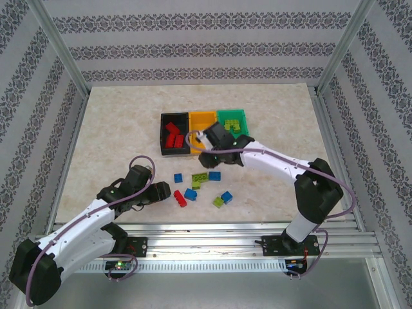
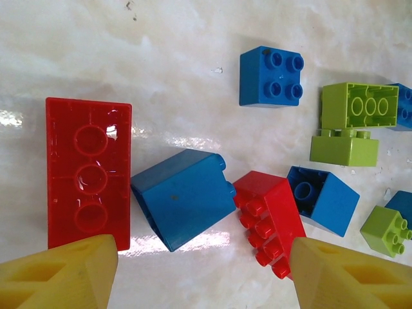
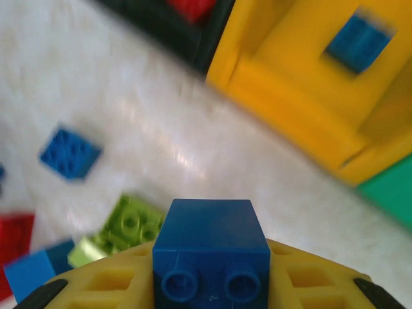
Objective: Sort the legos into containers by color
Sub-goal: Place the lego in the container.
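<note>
bricks in red, blue and lime green, all studded, lie scattered mid-frame on the tabletop; some red ones sit in the black bin. right tool pinches a blue brick below the blurred yellow bin. left tool gapes wide above a long red brick. right arm partly hides the green bin.

1. We see the left arm built of white shells, with black housings at its joints.
2. The right arm matches it: white links, black joints.
3. We trace a lilac cable looping along each arm.
4. The left gripper has a black body; its fingers are yellow with triangular cut-outs.
5. The right gripper is also black, with yellow fingers showing squarish recesses.
</note>
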Motion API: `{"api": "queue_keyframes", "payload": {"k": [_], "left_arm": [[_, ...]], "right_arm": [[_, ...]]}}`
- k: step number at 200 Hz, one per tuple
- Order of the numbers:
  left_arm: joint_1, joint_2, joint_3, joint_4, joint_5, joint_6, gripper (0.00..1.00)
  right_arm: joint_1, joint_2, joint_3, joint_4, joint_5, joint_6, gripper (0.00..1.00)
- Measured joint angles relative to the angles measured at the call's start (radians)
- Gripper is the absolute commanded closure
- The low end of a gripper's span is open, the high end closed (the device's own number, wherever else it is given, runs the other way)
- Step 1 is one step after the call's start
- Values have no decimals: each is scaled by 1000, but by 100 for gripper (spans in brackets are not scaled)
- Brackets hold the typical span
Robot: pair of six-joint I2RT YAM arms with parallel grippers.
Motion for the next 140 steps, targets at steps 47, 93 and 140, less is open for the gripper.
{"api": "queue_keyframes", "payload": {"k": [47,93,140], "left_arm": [[0,-48,0,-5,14,-7,29],[0,-118,0,-49,13,-11,28],[0,-114,0,-56,14,-15,29]], "right_arm": [[-103,215,322,19,-3,9,61],[-149,331,420,-3,-4,31,47],[-137,257,298,13,-35,38,47]]}}
